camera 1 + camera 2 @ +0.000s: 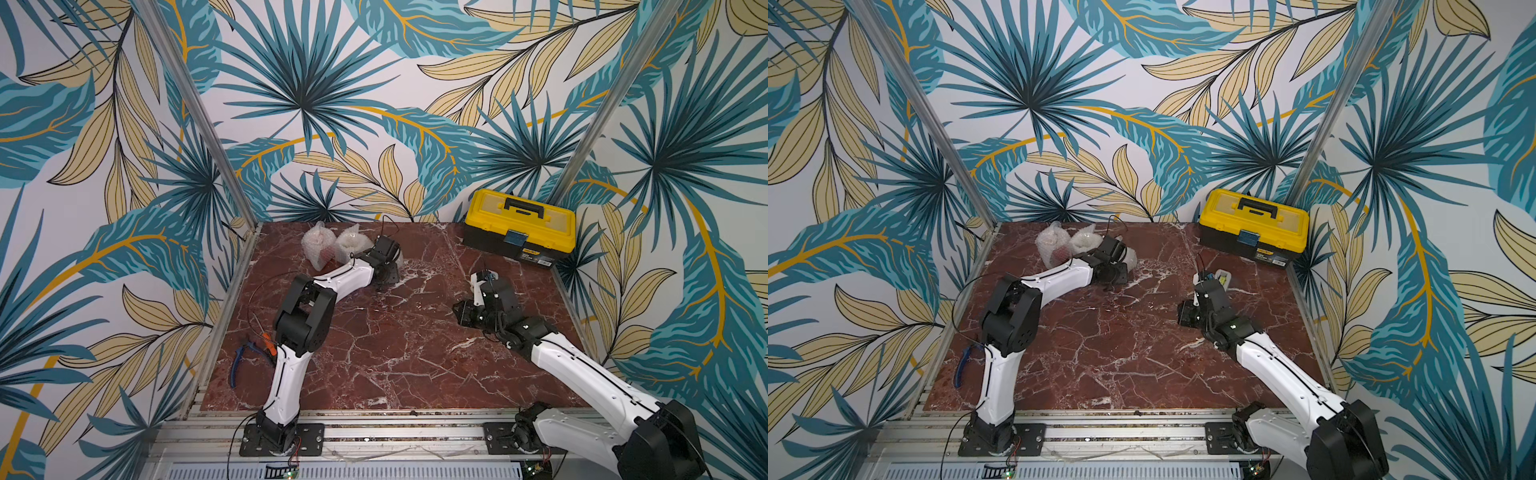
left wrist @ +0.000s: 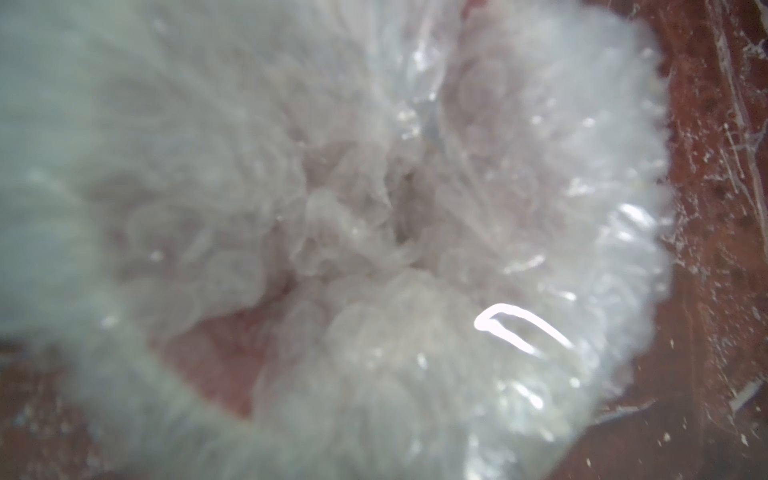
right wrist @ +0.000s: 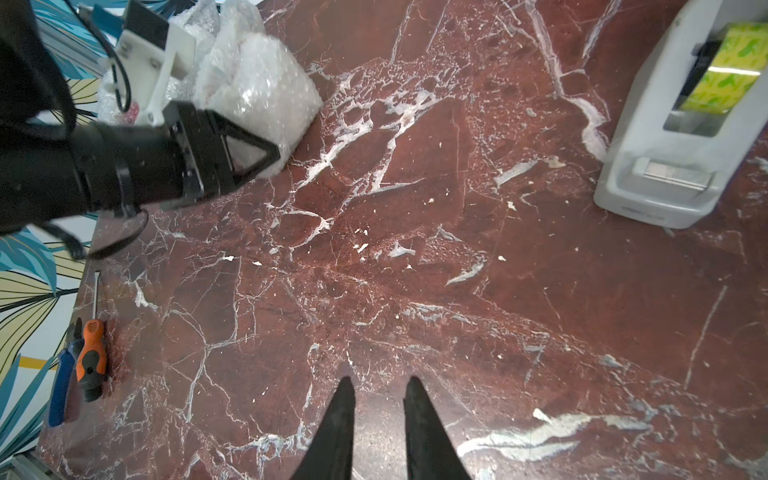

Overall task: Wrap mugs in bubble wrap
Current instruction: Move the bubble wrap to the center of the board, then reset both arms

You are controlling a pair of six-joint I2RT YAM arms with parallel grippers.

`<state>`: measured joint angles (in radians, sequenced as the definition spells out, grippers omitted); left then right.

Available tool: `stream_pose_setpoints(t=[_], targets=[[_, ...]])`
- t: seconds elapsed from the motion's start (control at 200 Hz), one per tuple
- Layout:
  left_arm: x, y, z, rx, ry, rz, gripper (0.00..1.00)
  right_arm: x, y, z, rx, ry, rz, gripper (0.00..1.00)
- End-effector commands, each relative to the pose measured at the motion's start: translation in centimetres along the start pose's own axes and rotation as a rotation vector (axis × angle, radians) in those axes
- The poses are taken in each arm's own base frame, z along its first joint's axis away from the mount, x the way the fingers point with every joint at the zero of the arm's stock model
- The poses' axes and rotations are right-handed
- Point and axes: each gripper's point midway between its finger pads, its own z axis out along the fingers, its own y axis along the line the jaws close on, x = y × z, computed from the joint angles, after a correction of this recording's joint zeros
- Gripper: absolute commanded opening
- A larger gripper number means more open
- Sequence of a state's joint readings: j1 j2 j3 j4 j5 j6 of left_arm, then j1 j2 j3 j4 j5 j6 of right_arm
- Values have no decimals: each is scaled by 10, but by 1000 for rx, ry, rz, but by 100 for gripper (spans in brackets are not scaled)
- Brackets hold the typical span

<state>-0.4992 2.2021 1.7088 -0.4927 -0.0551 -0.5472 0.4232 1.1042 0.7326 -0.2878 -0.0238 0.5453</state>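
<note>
Left gripper (image 3: 266,156) sits at a bundle (image 3: 257,91) of bubble wrap on the far left part of the table (image 1: 395,353). Its near finger lies against the wrap, which fills the left wrist view, but I cannot tell whether the jaws clamp it. The left arm (image 1: 291,332) rises from the near edge, bends at the elbow and stretches its forearm far forward, wrist tipped down. A second bundle (image 1: 347,245) and a third bundle (image 1: 318,245), red showing through it, stand just to the left. The right gripper (image 3: 379,382) hangs over bare table, fingers a little apart, holding nothing. The right arm (image 1: 582,365) leans in from the near right corner, wrist folded. The dispenser (image 3: 648,137) stands near it.
</note>
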Motion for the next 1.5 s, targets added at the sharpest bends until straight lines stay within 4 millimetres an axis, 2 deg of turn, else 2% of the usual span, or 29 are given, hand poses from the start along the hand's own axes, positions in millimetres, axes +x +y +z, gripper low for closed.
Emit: stream_pose_setpoints(t=[0.0, 0.035, 0.095, 0.16, 0.205, 0.31, 0.371, 0.391, 0.426, 0.506, 0.591, 0.626, 0.661, 0.731, 0.801, 0.946, 1.011, 1.112, 1.227, 1.342, 1.422, 1.492], targets=[[-6, 5, 14, 7, 54, 80, 32, 7, -6, -4, 14, 16, 0, 24], [-10, 7, 17, 6, 57, 80, 35, 5, -7, -5, 26, 11, -1, 24], [-15, 6, 17, 25, 57, 81, 55, 1, -10, -8, 49, -6, -11, 24], [-21, -1, 5, 57, 44, 92, 70, -9, -19, -10, 108, -52, -8, 24], [-25, -9, -8, 76, 25, 103, 79, -21, -29, -12, 175, -109, -7, 35], [-35, -31, -60, 116, -75, 154, 95, -47, -49, -16, 318, -227, -45, 67], [-37, -37, -99, 136, -170, 163, 99, -60, -57, -17, 381, -277, -121, 82], [-38, -38, -113, 147, -208, 159, 100, -69, -56, -19, 390, -325, -126, 87], [-38, -37, -137, 172, -274, 147, 100, -76, -64, -21, 437, -373, -130, 91], [-36, 0, -181, 94, -441, 77, 100, -88, -76, -24, 501, -458, -166, 90], [-22, 58, -217, -45, -588, 11, 97, -95, -91, -28, 565, -544, -226, 90], [-13, 82, -227, -106, -634, 4, 100, -95, -96, -25, 568, -563, -265, 99], [-6, 104, -235, -152, -680, 10, 100, -95, -103, -23, 569, -580, -291, 99], [12, 143, -238, -228, -724, 39, 100, -100, -118, -21, 585, -566, -271, 99], [28, 168, -239, -284, -762, 96, 100, -104, -129, -15, 597, -574, -287, 99], [49, 196, -236, -330, -799, 148, 100, -102, -153, 7, 597, -536, -316, 99], [54, 208, -228, -321, -806, 129, 100, -99, -160, 16, 556, -530, -308, 99], [60, 224, -213, -316, -822, 115, 100, -97, -173, 20, 516, -569, -265, 99], [47, 230, -211, -286, -869, 146, 100, -88, -186, 25, 458, -576, -214, 99], [32, 238, -205, -243, -899, 146, 100, -87, -184, 24, 430, -598, -226, 99], [25, 246, -188, -238, -871, 140, 100, -88, -184, 24, 431, -605, -227, 100], [23, 252, -164, -238, -832, 143, 100, -89, -185, 24, 439, -606, -222, 100]])
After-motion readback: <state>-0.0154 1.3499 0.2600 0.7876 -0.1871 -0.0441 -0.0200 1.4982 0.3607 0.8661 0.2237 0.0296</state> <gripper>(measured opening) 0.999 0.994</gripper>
